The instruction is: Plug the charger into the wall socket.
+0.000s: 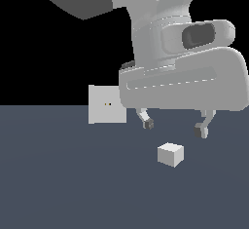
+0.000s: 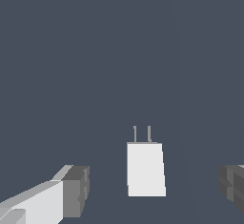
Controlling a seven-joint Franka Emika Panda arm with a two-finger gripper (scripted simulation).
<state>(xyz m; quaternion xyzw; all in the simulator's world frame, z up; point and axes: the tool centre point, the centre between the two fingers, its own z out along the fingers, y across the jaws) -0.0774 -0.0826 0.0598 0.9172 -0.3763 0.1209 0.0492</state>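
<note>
In your exterior view the gripper point(image 1: 175, 127) hangs above the dark grey floor point(image 1: 73, 184) with its two fingers spread wide and nothing between them; the dark pads at the fingertips point(image 1: 148, 124) sit clear of the surface. The charger point(image 1: 170, 154) rests on the floor just below and between those fingers, not touched by either one. It reads here as a plain white cube, and you cannot make out any prongs from this angle. The wall socket point(image 1: 107, 104) stands upright at the far edge of the floor, toward the exterior view's left of the charger and well apart from it, its right edge hidden behind the big pale body of the arm's hand point(image 1: 182, 84). Two tiny yellowish holes point(image 1: 107, 104) show near the panel's centre. Your wrist view gives you what the other cannot — the charger point(image 2: 146, 169) seen from above, with two thin grey prongs point(image 2: 142, 134) sticking out of one end, lying flat over the floor point(image 2: 95, 66). One pale finger with its dark pad point(image 2: 75, 191) appears at one side of the charger and the other pad point(image 2: 232, 186) at the opposite side, both with open floor between them and the white block — a wide-open stance, holding nothing. The socket does not appear in the wrist view at all.
</note>
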